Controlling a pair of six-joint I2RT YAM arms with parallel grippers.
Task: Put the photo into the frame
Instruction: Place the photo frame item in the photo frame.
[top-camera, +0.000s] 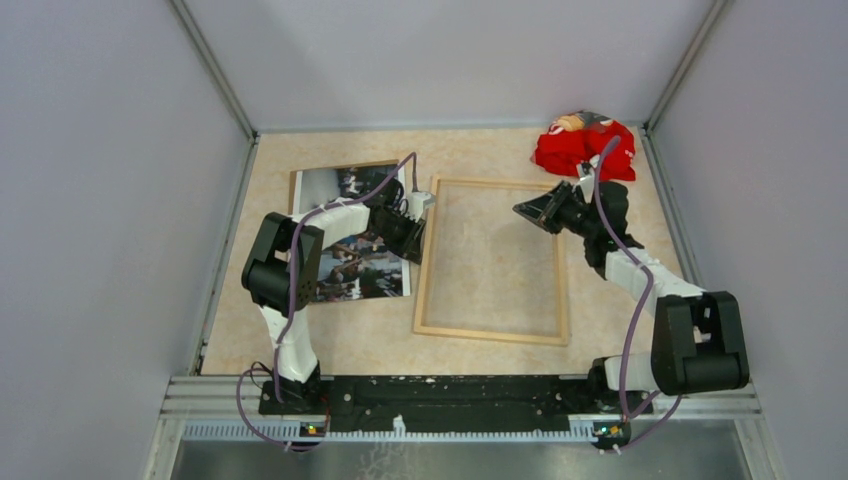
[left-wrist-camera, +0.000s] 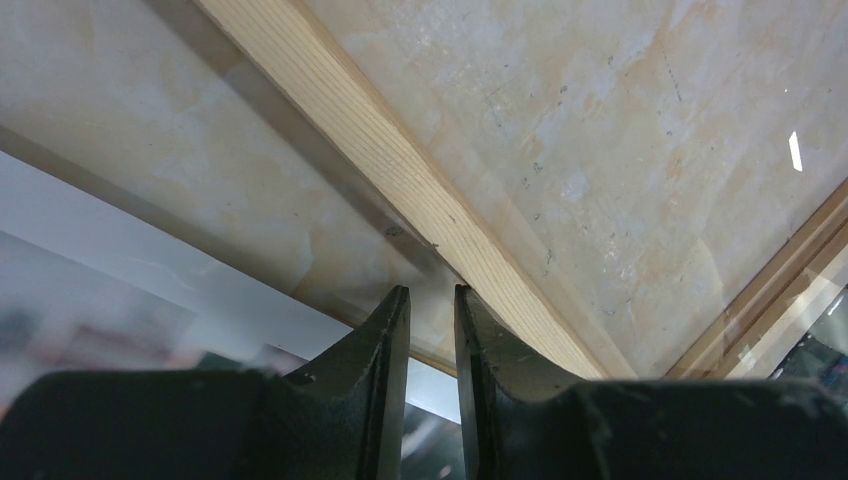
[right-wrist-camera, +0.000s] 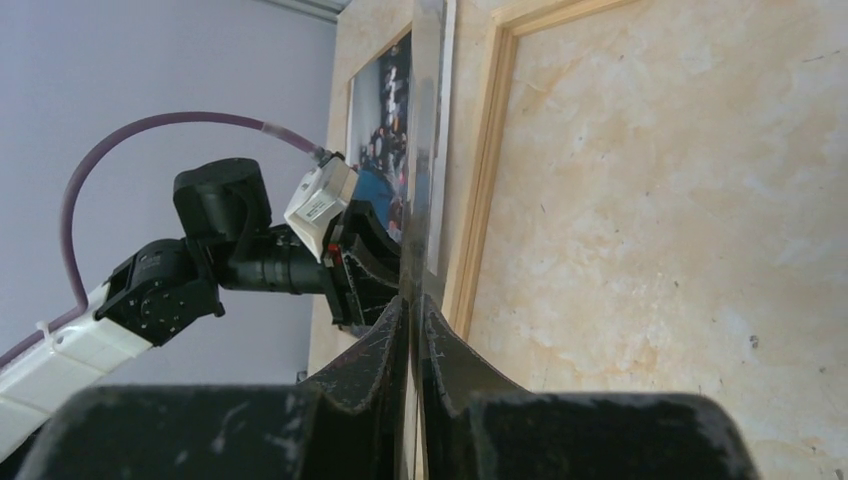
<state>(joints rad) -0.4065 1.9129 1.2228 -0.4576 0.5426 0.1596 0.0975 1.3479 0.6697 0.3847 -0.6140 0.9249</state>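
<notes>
Left gripper (top-camera: 415, 235) poised where photo meets frame, its fingers slightly apart.

Top view: the photo (top-camera: 350, 235), a crowd scene in blue, white and dark tones, lies face up on the worktop (top-camera: 330, 340), just left of the light wooden frame (top-camera: 490, 334). Their long axes run side by side, away from the arms. The left arm is nearer, so the photo likely has to travel rightward. The right gripper (top-camera: 522, 210) hangs over the frame's far right part.
Left wrist view: a slim gap between the fingers with nothing in it, the frame's rail just ahead.
Right wrist view: fingers nearly together, seemingly clamped on a thin glossy strip (right-wrist-camera: 428, 150) seen edge-on. I cannot tell what it is.
</notes>
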